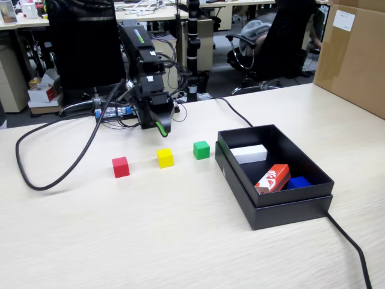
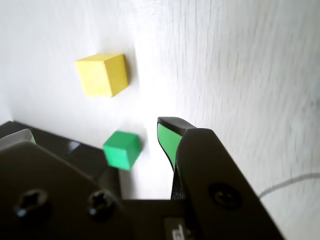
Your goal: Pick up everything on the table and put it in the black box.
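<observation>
Cubes: we see red (image 1: 121,167), yellow (image 1: 165,158) and green (image 1: 201,149) in a row on the desk (image 1: 180,229).
Hand (image 1: 161,127): we find it spread apart, empty, above the yellow cube.

A: Table (image 1: 150,241)? Pale wood-grain laminate, smooth, slight sheen. Black box (image 1: 289,208) looks matt card.

B: Red cube (image 1: 121,167), yellow cube (image 1: 165,158), green cube (image 1: 201,150): smooth, matt. Gripper (image 2: 95,135): black plastic w/ green pads (image 2: 167,142).

Office chairs (image 1: 283,42) and cluttered desks (image 1: 24,27) behind.
</observation>
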### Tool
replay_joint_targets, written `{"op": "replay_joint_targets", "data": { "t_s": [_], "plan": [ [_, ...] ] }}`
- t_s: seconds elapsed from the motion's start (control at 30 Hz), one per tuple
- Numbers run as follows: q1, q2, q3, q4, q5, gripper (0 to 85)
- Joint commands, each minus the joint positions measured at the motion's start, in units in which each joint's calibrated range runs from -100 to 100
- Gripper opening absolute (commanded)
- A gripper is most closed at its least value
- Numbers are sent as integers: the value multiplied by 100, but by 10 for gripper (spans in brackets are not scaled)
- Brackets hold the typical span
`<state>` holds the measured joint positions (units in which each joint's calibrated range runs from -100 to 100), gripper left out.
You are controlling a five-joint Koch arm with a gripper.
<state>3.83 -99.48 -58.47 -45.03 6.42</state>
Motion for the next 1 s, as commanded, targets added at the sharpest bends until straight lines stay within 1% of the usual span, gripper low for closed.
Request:
{"op": "replay_joint_targets", "data": {
  "t_s": [0.0,0.03,0.07,0.17,0.27,0.53,0.6,0.8,0.97],
  "plan": [
    [63,-52,1051,-1091,161,487],
    [73,-52,1314,-1385,181,487],
    [63,-52,2093,-2361,230,476],
    [5,-52,2927,-3476,215,476],
    [-127,-52,3353,-4020,161,476],
    [-557,235,3662,-4046,-103,473],
    [-669,430,3725,-4012,-215,475],
    [-1158,1440,4124,-3925,-601,476],
    [-1700,2828,4514,-3787,-1021,480]
  ]
}}
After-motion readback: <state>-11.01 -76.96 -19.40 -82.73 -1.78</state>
